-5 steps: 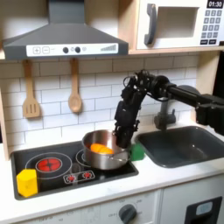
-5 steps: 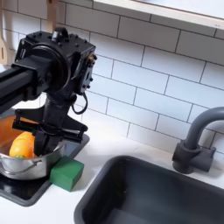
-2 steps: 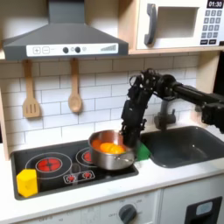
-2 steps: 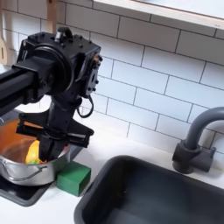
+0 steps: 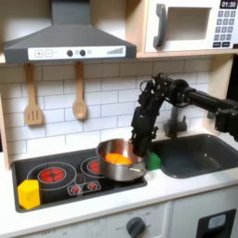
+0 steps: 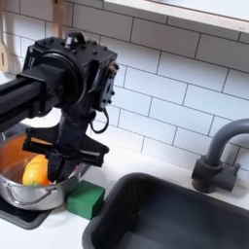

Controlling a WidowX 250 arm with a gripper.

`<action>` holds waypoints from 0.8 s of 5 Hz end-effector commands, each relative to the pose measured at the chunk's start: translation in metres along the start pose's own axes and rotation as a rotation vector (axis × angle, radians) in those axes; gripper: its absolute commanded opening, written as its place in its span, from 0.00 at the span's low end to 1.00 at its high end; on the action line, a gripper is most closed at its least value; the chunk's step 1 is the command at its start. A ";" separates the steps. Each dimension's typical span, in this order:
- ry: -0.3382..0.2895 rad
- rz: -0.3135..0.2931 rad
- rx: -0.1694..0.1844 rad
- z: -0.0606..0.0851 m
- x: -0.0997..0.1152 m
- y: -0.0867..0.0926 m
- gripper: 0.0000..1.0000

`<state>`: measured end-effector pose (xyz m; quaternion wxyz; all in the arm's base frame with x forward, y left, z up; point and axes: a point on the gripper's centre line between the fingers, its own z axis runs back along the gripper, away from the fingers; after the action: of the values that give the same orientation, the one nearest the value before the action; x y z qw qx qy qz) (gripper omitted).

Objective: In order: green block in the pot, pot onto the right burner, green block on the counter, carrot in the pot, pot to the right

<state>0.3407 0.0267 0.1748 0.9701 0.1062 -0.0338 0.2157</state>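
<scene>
Since the earlier frames the pot [image 5: 120, 160] has slid toward the first exterior view's right, and the tool [image 5: 141, 146] has moved with it. The tool reaches down at the pot's far rim; its jaws are nearly closed. The carrot [image 6: 35, 170] lies inside the pot. The green block [image 6: 86, 199] sits on the desk [image 5: 177, 186] just beside the pot, between it and the sink [image 5: 193, 153]. A yellow block [image 5: 29, 193] stands on the stovetop [image 5: 56, 174]'s front left corner.
</scene>
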 end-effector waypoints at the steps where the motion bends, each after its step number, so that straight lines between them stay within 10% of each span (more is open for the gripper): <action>1: 0.002 -0.017 -0.002 0.000 -0.004 -0.006 0.00; 2: -0.007 -0.014 0.009 0.000 -0.002 -0.003 1.00; 4: -0.027 0.013 0.007 0.007 0.009 0.001 1.00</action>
<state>0.3485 0.0238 0.1894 0.9690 0.1087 -0.0577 0.2141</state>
